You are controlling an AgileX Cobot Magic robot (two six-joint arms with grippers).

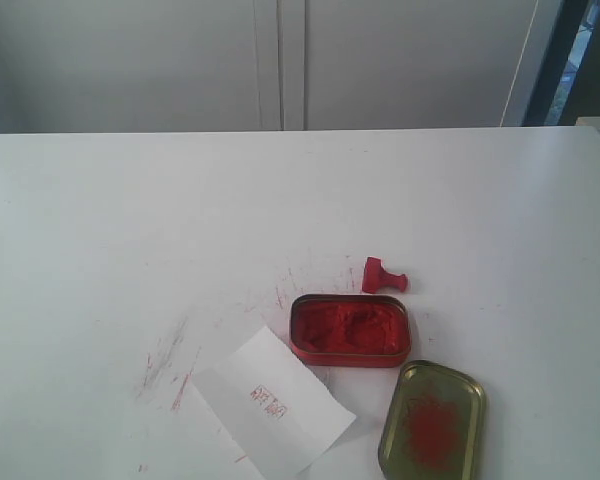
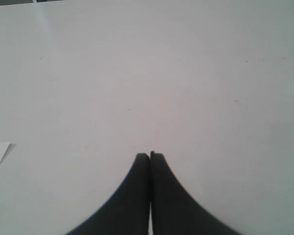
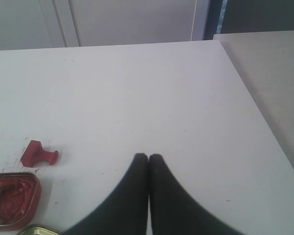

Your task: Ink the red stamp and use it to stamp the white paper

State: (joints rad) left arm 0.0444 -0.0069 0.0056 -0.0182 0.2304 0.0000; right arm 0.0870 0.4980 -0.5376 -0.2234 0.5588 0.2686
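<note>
Both closed and empty over the table [image 1: 130,220]: left gripper [image 2: 150,155], right gripper [image 3: 148,156]. The red stamp [image 1: 383,276] lies on its side at 1 o'clock of the ink tin [image 1: 350,361], just beside it; the white paper [image 1: 305,428] at 8 o'clock carries 1 red print [image 1: 268,402]. Judged step: job done; the paper is stamped and the stamp set down.

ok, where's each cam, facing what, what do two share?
Exterior: raised, looking down across the table toward a wall; red stamp, ink tin, lid, white paper; no robot parts.
Left wrist: on left arm, past the shut left claw onto the table.
Right wrist: on right arm, past the shut right claw toward the wall.
Shared: exterior and right wrist both show red stamp and ink tin.
</note>
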